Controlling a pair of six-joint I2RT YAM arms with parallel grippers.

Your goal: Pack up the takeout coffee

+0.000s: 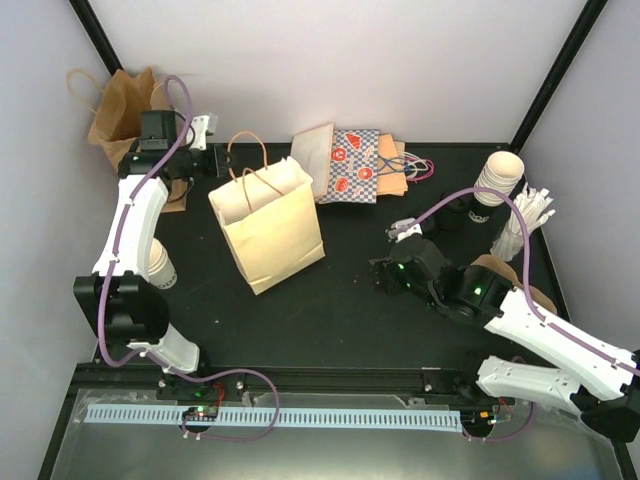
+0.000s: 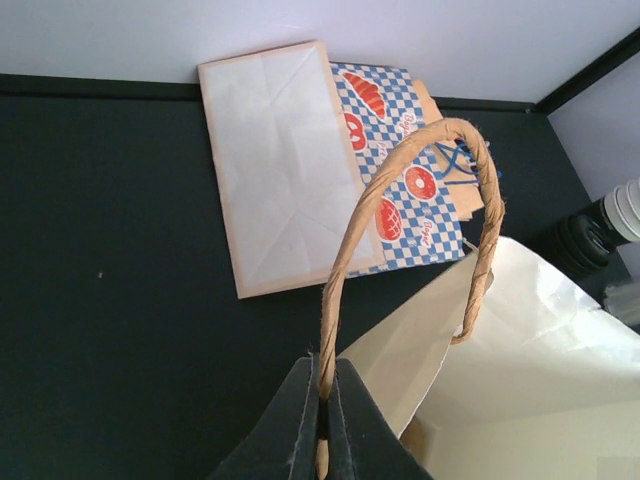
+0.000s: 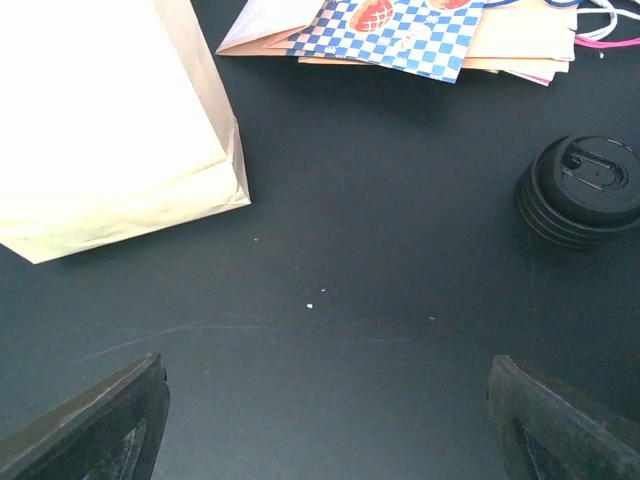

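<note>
Top external view: left fingers [image 2: 298, 425] pinch the paper bag handle [image 2: 352, 250]; right fingers [image 3: 95, 425], spread wide and empty, hover; upright stacked paper cups [image 1: 503, 170] stand far-right, nearest the right arm [image 1: 540, 325].

Robotics lab test cell: a matte black surface [image 1: 330, 310] boxed in by plain white panel walls [image 1: 330, 60] and black frame posts [image 1: 100, 38], two white robot arms [image 1: 130, 228] bolted along its near edge.
</note>
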